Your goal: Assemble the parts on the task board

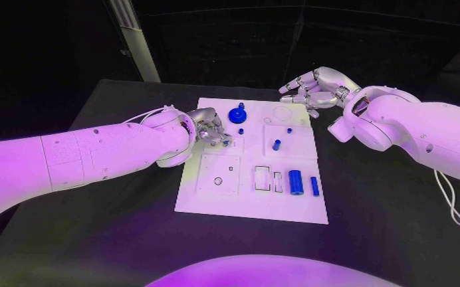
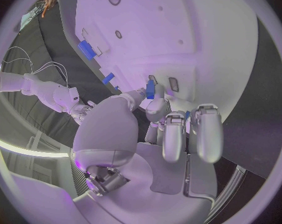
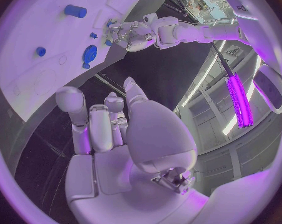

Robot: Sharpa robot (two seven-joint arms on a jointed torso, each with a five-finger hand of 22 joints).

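Left hand (image 1: 211,132) pinches a small blue part (image 2: 150,89) at the board's (image 1: 251,204) left edge; right hand (image 1: 314,91) hovers empty, fingers loosely apart, by the far right corner. Thin grip: a tilt could jam or drop it.

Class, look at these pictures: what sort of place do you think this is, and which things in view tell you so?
Probably a robotics lab or test cell. A white task board with small blue parts lies on a black table, and two robot hands, left hand and right hand, work over it.
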